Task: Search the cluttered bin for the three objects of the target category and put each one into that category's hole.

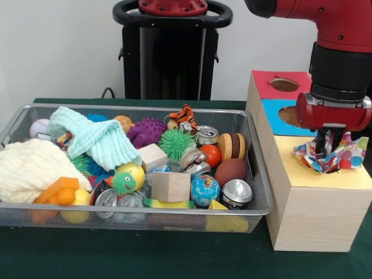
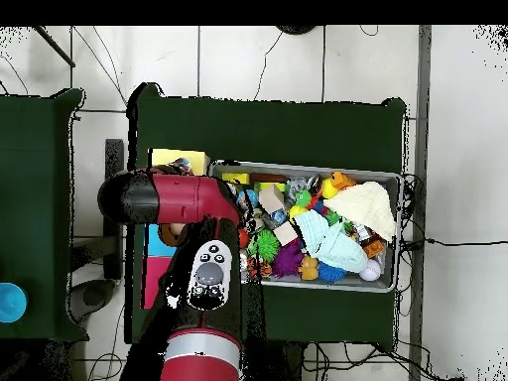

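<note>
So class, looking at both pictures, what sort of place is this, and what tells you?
Probably a robotics lab test bench: a red robot arm over a green-covered table, a wire bin of jumbled toys, and wooden boxes with colour-coded holes.
</note>
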Robot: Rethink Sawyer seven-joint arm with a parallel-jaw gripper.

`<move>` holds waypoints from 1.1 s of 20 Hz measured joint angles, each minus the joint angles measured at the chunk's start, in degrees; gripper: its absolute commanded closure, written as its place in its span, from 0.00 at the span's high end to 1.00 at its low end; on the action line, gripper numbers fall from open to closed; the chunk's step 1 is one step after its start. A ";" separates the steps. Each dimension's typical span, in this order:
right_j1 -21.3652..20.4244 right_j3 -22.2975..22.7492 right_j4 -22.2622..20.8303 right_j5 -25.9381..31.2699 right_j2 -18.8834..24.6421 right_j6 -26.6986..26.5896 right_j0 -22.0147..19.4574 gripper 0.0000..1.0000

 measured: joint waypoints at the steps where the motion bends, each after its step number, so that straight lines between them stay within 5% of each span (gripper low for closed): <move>1: -0.08 0.00 0.00 0.00 -0.01 0.00 0.06 0.00; 22: -2.30 0.01 -0.02 0.01 -1.07 0.00 0.30 0.00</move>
